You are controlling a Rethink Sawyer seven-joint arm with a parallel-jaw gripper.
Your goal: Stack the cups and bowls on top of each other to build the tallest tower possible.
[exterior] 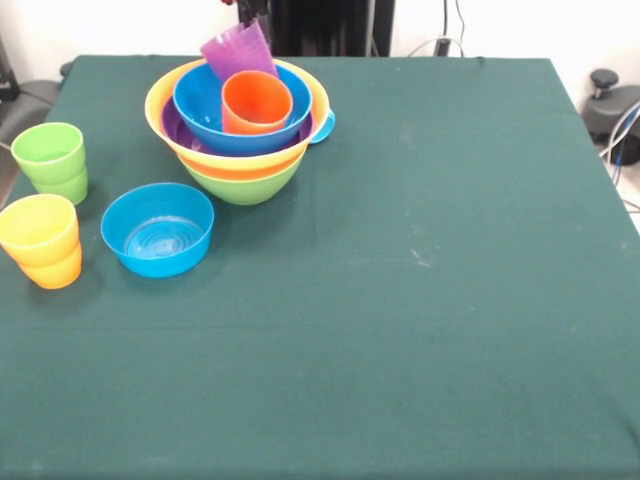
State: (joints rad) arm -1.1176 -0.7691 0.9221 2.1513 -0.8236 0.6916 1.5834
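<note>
Green cloth table point(420, 300): holds everything.
Tower point(240, 130): far left; lime green plastic bowl point(245, 183) at base, yellow bowl point(165, 110), purple bowl point(172, 128), big blue bowl point(200, 105) nested, orange plastic cup point(256, 102) inside.
Purple plastic cup point(238, 52): tilted over tower's far rim.
Gripper point(248, 12): at cup's top; grip state unclear.
Loose: small blue flat-bottomed bowl point(158, 229), green cup point(51, 160), yellow cup point(42, 240), left edge.

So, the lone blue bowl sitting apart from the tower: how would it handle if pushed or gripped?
The blue bowl looks like thin glossy plastic, so it is probably light and stiff, and likely to slide on the green cloth rather than tip, given its wide flat bottom. Its smooth rim may be slippery in a pinch.
</note>
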